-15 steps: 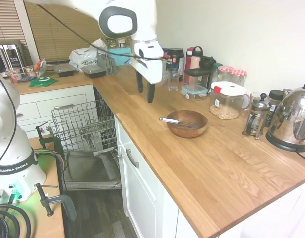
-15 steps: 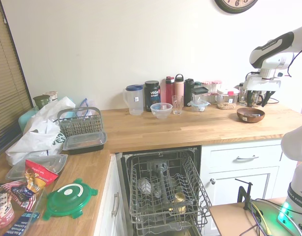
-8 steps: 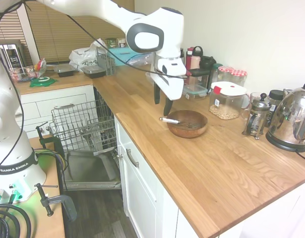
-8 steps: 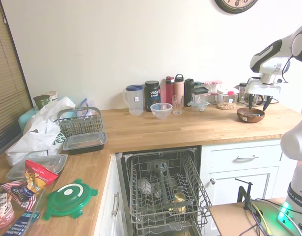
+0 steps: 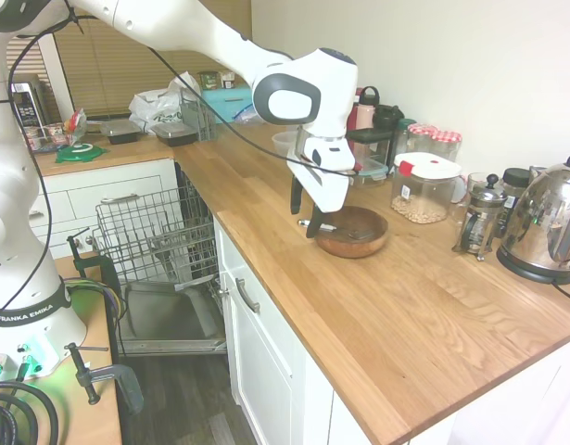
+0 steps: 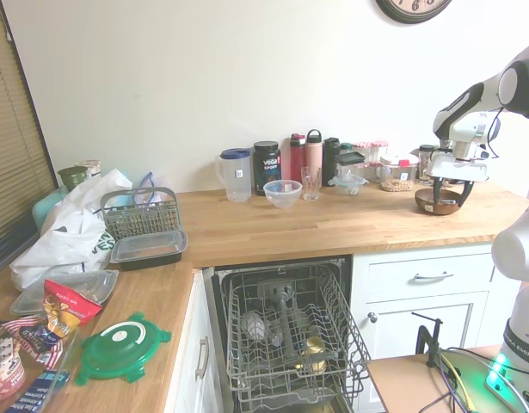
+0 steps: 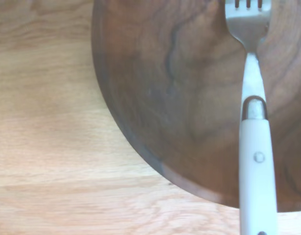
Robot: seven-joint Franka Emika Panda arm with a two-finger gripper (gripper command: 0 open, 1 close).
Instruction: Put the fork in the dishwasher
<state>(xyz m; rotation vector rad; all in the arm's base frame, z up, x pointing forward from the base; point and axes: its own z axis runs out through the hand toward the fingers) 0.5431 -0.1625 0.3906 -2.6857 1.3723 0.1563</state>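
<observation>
So we're basically at the very start here, only the arm's actually moved so far. The fork point(image 5: 323, 227) is lying across the wooden bowl point(image 5: 355, 233) on the worktop, tines down inside the bowl and the handle sticking out over the rim on the side facing the worktop's front edge. From the wrist view you can see it has a white handle with a metal neck and tines point(image 7: 248, 19), and its long axis runs pretty much straight from the bowl's middle out across the rim. So it's roughly flat, maybe tilted a bit since the handle is propped on the rim.

The gripper point(image 5: 305, 215) is down right over the handle end, fingers spread apart with one on each side of the handle as far as we can tell. They're not closed on anything yet. In the second exterior view you can clearly see the bowl under the gripper.

What's left, we reckon: close on the handle, lift it clear of the bowl, carry it along the worktop to the dishwasher point(image 5: 155, 243), which is already open with its rack point(image 6: 286, 331) pulled out, and drop it in. The dishwasher is well apart from the bowl, so that's most of the job still ahead.
</observation>
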